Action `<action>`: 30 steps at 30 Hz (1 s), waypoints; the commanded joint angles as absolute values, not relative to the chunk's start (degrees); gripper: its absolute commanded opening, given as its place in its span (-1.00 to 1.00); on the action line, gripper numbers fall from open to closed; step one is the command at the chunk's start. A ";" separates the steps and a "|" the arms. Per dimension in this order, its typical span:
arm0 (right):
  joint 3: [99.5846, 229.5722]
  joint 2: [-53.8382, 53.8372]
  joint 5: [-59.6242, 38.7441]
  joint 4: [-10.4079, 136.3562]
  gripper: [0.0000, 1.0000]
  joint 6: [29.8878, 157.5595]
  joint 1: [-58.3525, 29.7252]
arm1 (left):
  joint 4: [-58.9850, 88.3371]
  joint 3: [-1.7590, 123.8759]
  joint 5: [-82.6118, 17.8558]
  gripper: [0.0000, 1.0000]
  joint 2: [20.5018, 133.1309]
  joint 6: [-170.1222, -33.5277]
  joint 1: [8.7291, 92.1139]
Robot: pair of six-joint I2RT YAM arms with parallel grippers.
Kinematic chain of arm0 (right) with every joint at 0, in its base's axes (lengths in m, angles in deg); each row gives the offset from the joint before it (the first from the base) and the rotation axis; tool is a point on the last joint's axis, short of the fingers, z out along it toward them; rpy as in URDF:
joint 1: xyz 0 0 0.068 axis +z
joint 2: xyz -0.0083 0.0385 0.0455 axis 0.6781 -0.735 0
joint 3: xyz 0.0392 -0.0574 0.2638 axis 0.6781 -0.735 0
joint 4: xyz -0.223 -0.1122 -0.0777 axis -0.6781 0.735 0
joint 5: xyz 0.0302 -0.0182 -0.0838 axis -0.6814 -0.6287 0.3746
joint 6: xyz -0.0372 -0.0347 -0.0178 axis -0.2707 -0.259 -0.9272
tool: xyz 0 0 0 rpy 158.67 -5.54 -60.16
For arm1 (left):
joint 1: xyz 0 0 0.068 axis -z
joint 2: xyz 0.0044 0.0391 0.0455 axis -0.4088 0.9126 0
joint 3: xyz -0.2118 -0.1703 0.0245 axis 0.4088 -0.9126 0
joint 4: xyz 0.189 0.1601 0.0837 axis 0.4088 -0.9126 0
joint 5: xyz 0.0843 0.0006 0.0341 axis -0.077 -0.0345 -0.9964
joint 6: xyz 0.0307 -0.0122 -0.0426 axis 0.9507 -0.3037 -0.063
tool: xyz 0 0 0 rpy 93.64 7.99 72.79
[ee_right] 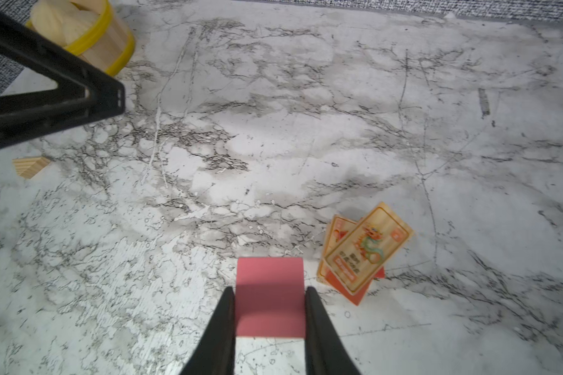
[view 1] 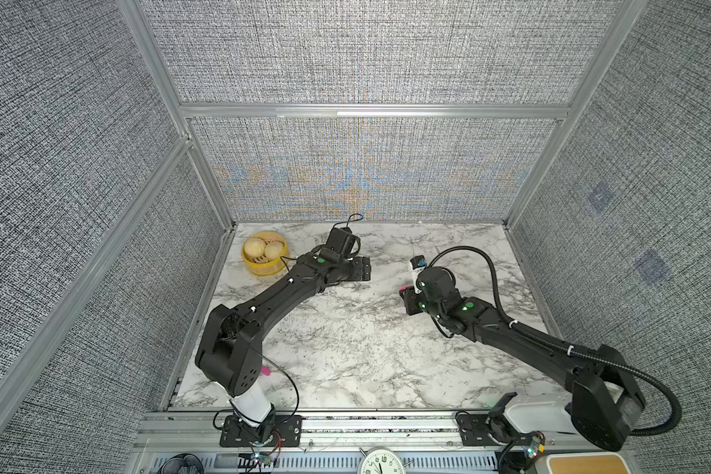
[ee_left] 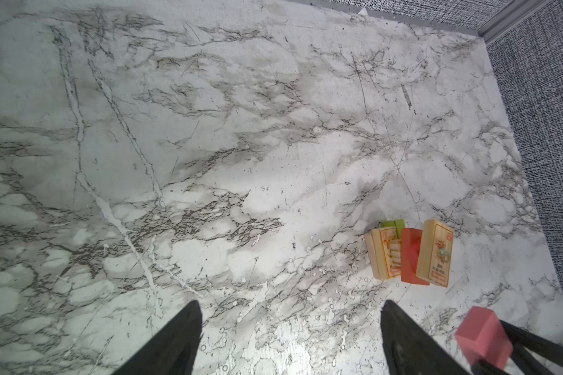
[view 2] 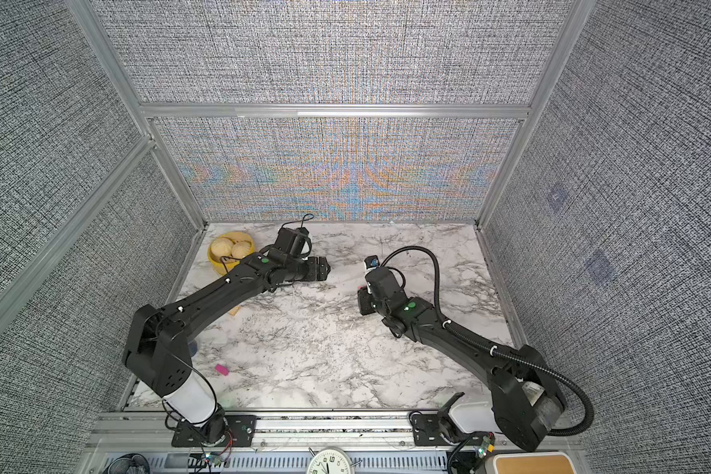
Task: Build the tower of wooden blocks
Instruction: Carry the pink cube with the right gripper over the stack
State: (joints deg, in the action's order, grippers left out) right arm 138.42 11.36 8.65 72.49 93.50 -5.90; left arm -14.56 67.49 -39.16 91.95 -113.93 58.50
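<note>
My right gripper [ee_right: 269, 292] is shut on a pink cube [ee_right: 269, 276], which also shows as the pink cube [ee_left: 483, 337] in the left wrist view. The cube is close beside the tower [ee_right: 366, 251] and apart from it. The tower [ee_left: 410, 255] is printed tan blocks lying flat in a stack with an orange block [ee_left: 409, 259] between them and a green piece [ee_left: 393, 224] behind. In both top views the right arm hides the tower. My left gripper [ee_left: 291, 311] is open over bare marble, empty, some way from the tower.
A yellow steamer [view 1: 263, 256] with buns stands at the back left. A loose tan block [ee_right: 31, 166] lies by the left arm, and a magenta block [view 2: 221, 369] lies near the left arm's base. Fabric walls close in the marble table [view 1: 345, 349].
</note>
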 commanded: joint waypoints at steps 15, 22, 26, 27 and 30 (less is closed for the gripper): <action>138.84 9.74 1.87 73.93 -0.60 92.65 -14.75 | -17.48 72.18 -38.37 0.74 96.86 -111.15 58.50; 139.94 7.48 1.05 73.89 -0.60 92.34 -15.69 | -17.32 72.27 -38.49 0.74 97.75 -111.04 58.49; 140.43 6.67 1.22 73.76 -0.60 92.15 -16.10 | -17.56 72.59 -38.84 0.74 98.02 -111.59 58.41; 140.43 6.48 1.37 73.59 -0.60 92.04 -16.07 | -17.74 72.79 -38.86 0.74 98.14 -111.67 58.41; 140.70 6.04 1.68 73.08 -0.60 91.54 -16.07 | -19.09 73.88 -39.35 0.74 98.75 -111.93 58.36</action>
State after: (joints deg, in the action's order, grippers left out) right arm 140.12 6.35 1.24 74.22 92.34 -16.09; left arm -17.86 72.89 -38.77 98.24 -111.81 58.48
